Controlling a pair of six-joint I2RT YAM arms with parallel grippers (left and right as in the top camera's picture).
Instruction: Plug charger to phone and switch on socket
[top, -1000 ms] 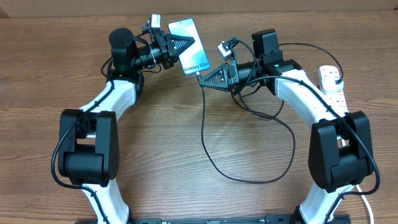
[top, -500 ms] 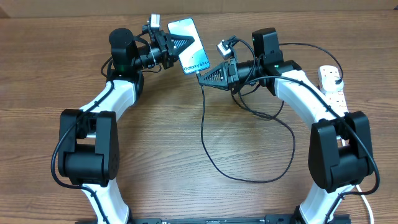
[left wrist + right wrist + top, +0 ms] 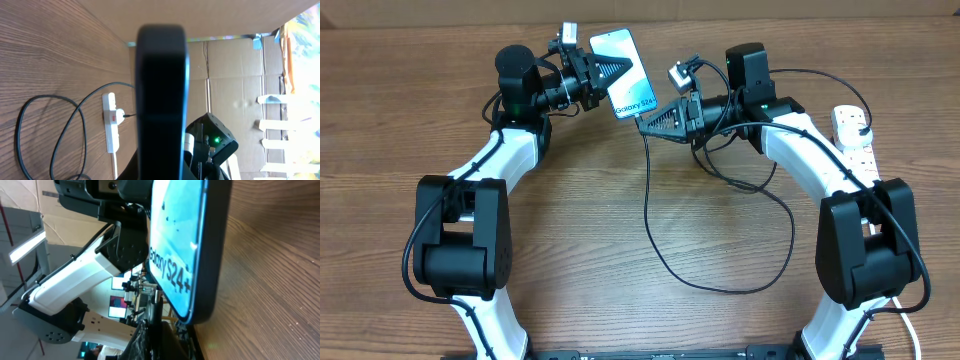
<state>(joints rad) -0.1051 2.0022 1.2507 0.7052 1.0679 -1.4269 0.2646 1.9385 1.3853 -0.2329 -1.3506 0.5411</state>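
My left gripper [image 3: 620, 72] is shut on the phone [image 3: 628, 62], whose light-blue screen is lit and reads Galaxy S24+. The phone is held tilted above the far middle of the table. In the left wrist view the phone [image 3: 161, 95] is a dark bar seen edge-on. My right gripper [image 3: 643, 120] is shut on the charger's connector end, right at the phone's lower end [image 3: 200, 315]. I cannot tell whether the tip is in the port. The charger [image 3: 647, 210] cable hangs down and loops right toward the socket [image 3: 855, 135], a white power strip.
The charger cable's loop [image 3: 760, 270] lies on the wood table between the arms. The socket [image 3: 111, 122] lies by the right edge, beside my right arm [image 3: 820, 160]. Cardboard boxes [image 3: 235, 60] stand behind the table.
My right gripper has edged slightly up toward the phone's lower end with the connector in it. The left gripper and the phone have stayed still.
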